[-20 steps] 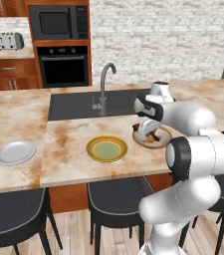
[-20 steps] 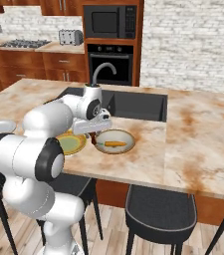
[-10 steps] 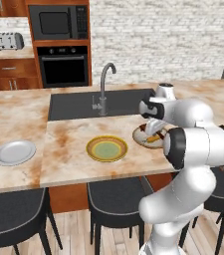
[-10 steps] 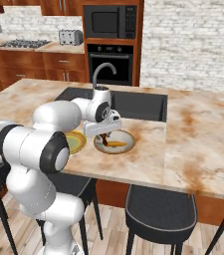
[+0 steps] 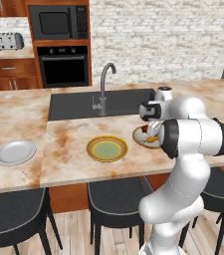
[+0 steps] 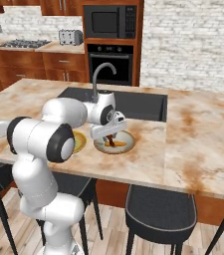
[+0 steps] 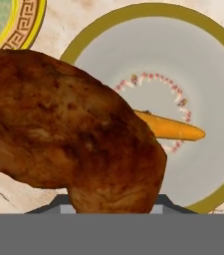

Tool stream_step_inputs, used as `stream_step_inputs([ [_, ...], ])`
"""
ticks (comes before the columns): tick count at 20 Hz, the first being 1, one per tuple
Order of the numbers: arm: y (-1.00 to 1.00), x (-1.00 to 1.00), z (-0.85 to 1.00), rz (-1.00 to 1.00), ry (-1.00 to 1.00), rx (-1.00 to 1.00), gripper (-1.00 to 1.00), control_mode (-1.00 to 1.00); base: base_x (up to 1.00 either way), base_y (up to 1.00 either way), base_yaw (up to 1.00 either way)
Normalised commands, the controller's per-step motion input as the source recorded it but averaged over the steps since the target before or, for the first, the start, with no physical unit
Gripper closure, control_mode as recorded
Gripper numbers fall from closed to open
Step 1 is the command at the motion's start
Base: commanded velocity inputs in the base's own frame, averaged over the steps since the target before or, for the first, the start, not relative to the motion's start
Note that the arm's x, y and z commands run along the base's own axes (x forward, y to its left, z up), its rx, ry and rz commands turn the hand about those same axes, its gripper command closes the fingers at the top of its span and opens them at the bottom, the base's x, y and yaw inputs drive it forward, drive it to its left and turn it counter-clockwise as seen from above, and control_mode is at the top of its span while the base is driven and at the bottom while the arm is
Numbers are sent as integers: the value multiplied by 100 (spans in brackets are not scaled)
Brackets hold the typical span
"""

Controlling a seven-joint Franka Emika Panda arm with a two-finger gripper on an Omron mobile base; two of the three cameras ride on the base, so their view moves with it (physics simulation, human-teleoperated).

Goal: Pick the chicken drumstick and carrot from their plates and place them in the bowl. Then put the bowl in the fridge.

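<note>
Since a second ago, gripper [image 6: 109,132] swung rightward from beside bowl [image 6: 125,147] to above it | chicken drumstick [image 7: 68,129] clamped in gripper, hanging over bowl's near rim | carrot [image 7: 170,128] lies inside bowl | yellow-rimmed plate [image 5: 106,148] just left of bowl | grey plate [image 5: 14,152] far left on counter [image 5: 63,142]

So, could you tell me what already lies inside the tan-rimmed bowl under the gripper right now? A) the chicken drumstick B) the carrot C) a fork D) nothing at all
B: in the hand view the orange carrot lies on the pale inside of the bowl, while the chicken drumstick hangs above it in the gripper.
</note>
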Motion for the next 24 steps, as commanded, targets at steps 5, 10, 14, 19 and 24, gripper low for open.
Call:
stream_step_inputs([
  [5,-2,28,-17,8,-2,-5,100,-100,0,0,0],
  [10,0,9,-29,11,-4,-7,100,-100,0,0,0],
  [14,0,11,-25,11,-1,-2,100,-100,0,0,0],
  [19,-3,20,-16,8,-1,0,100,-100,0,0,0],
  [24,-9,24,-6,7,2,0,100,-100,0,0,0],
])
